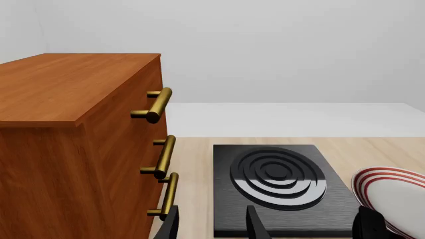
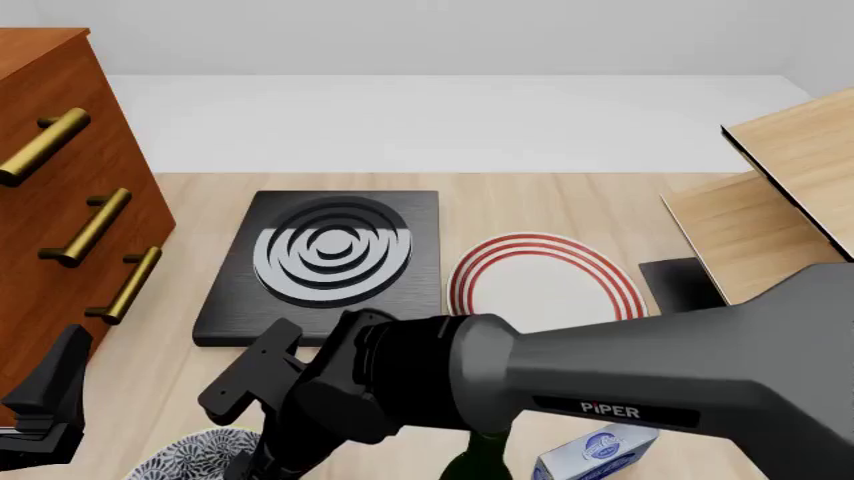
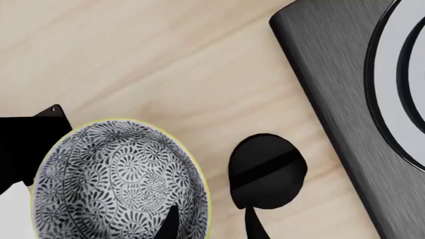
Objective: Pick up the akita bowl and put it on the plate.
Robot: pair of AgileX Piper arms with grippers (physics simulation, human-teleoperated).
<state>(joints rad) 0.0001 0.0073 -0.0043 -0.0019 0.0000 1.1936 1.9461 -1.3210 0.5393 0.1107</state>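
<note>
While the akita bowl [image 3: 119, 179] sits on the bare wooden table [image 3: 166, 64], nothing of the task is done: the grasp, the lift and the carry to the plate [image 2: 541, 280] are all left, as far as I can judge. Seen from the right wrist, the right gripper [image 3: 209, 224] hangs over the bowl's near edge, one fingertip over the patterned inside and the other just outside the pale rim, so the rim lies between them. They stand a little apart, a narrow gap that has not closed on anything, and I cannot tell whether they touch the bowl. From the front, the bowl peeks out under the right arm, and the red-ringed plate lies beyond the claw and off to its right, beside the black slab with white rings [image 2: 327, 255]. The left gripper [image 1: 214, 225] points at that slab beside the wooden drawer cabinet [image 1: 73, 139], fingers spread and empty
</note>
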